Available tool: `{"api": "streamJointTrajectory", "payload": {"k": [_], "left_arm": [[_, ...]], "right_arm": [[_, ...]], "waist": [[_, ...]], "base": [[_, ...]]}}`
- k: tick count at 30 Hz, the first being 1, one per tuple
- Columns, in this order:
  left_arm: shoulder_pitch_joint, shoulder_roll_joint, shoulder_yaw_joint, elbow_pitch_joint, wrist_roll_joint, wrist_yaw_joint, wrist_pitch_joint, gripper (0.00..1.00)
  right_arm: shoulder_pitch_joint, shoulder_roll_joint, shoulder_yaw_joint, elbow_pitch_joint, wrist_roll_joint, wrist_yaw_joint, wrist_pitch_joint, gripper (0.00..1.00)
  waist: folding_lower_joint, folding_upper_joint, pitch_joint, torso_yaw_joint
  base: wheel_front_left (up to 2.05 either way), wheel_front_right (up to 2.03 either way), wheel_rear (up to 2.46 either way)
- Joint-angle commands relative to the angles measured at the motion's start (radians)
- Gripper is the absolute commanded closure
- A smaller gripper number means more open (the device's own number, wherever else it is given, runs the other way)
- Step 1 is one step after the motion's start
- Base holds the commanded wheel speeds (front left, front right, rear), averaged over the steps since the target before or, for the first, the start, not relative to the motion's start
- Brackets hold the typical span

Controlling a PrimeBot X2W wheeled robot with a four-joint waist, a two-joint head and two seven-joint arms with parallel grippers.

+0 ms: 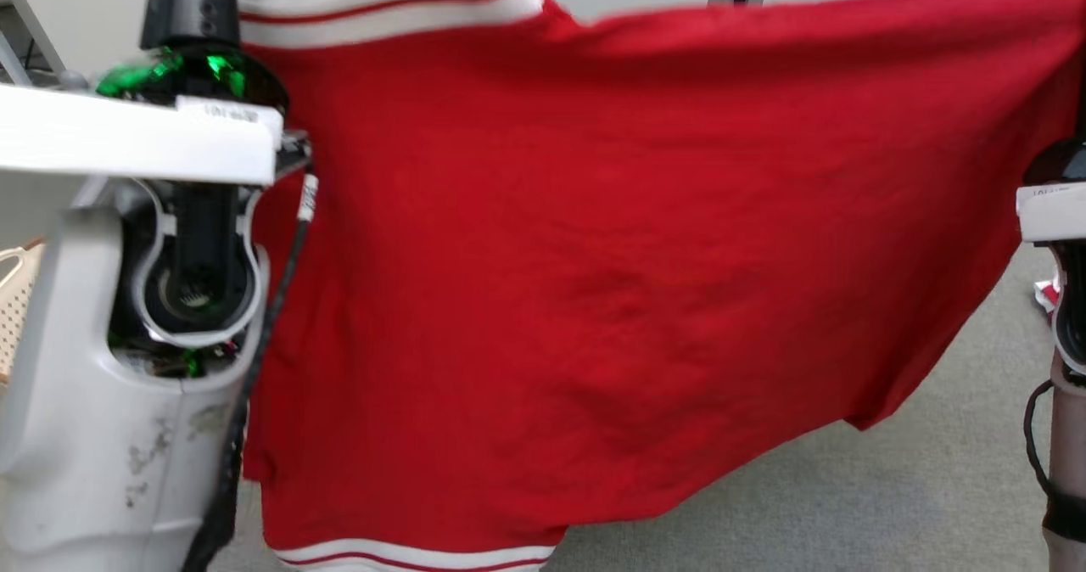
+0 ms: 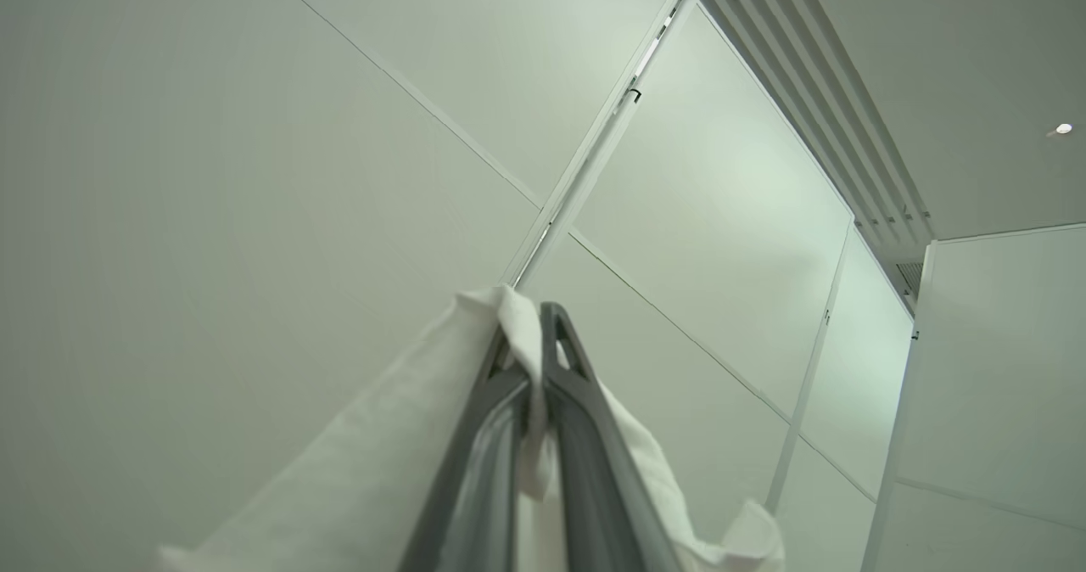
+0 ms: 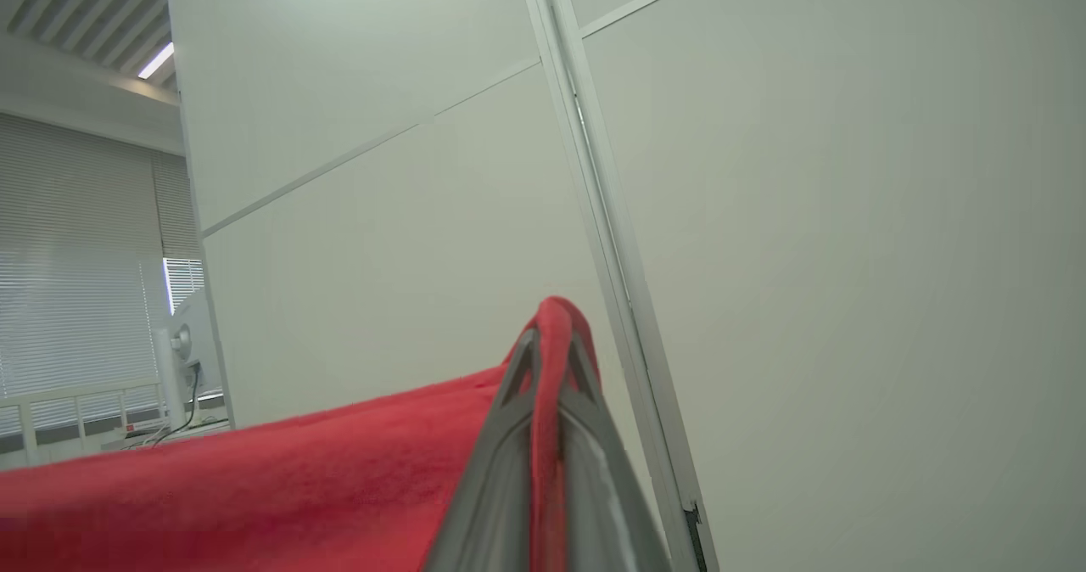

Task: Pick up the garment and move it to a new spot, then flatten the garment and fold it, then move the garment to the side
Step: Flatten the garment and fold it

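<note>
A red garment [image 1: 594, 283] with white, red-striped trim hangs spread in the air across the head view, stretched between my two arms. My left gripper [image 2: 530, 343] points up at the wall and is shut on the garment's white trim [image 2: 509, 317], which drapes down both sides of the fingers. My right gripper [image 3: 551, 343] also points upward and is shut on a red edge of the garment [image 3: 254, 487], the cloth running off to the left. In the head view my left arm [image 1: 144, 300] stands at the left and my right arm [image 1: 1060, 215] at the right edge.
Grey table top [image 1: 891, 487] shows below the hanging cloth. A pale panelled wall [image 2: 254, 173] with metal seams stands ahead. A perforated beige basket [image 1: 17, 300] shows at the far left. A window with blinds [image 3: 76, 258] lies off to one side.
</note>
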Motion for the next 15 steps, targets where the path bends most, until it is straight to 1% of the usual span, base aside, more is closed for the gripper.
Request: {"api": "streamJointTrajectory", "payload": {"k": [1,3,5,8,9,11,12,15], "left_arm": [[-0.038,0.014,0.008,0.016,0.010,0.006,0.007,1.00],[-0.069,0.018,0.014,0.052,-0.008,0.014,0.032,1.00],[-0.135,0.046,0.039,0.098,-0.009,0.012,0.046,1.00],[-0.250,0.042,0.067,0.204,-0.036,0.003,0.061,1.00],[-0.293,0.051,0.076,0.248,-0.036,-0.005,0.061,1.00],[-0.386,0.043,0.117,0.334,-0.074,-0.005,0.060,1.00],[-0.437,0.043,0.132,0.376,-0.081,-0.014,0.057,1.00],[-0.576,0.066,0.146,0.487,-0.060,-0.060,0.019,1.00]], "right_arm": [[-0.011,0.004,-0.014,0.000,-0.019,0.000,0.026,1.00],[-0.059,0.021,-0.024,0.010,-0.018,0.000,0.068,1.00],[-0.131,0.024,-0.025,0.031,-0.037,0.000,0.109,1.00],[-0.271,0.012,-0.004,0.100,-0.063,0.000,0.141,1.00],[-0.322,0.004,0.008,0.129,-0.071,0.000,0.140,1.00],[-0.439,0.005,0.016,0.200,-0.075,0.000,0.135,1.00],[-0.500,-0.012,0.029,0.234,-0.102,0.000,0.120,1.00],[-0.666,-0.018,0.060,0.353,-0.137,0.000,0.071,1.00]], "waist": [[0.0000,-0.0001,0.029,-0.005],[0.0000,-0.0001,0.074,-0.011],[0.0000,-0.0001,0.142,-0.021],[0.0000,-0.0001,0.247,-0.031],[0.0000,-0.0001,0.277,-0.033],[0.0000,-0.0001,0.342,-0.039],[0.0000,-0.0001,0.376,-0.040],[0.0000,-0.0001,0.459,-0.040]], "base": [[0.00,0.00,0.00],[0.00,0.00,0.00],[0.00,0.00,0.00],[0.00,0.00,0.00],[0.00,0.00,0.00],[0.00,0.00,0.00],[0.00,0.00,0.00],[0.00,0.00,0.00]]}}
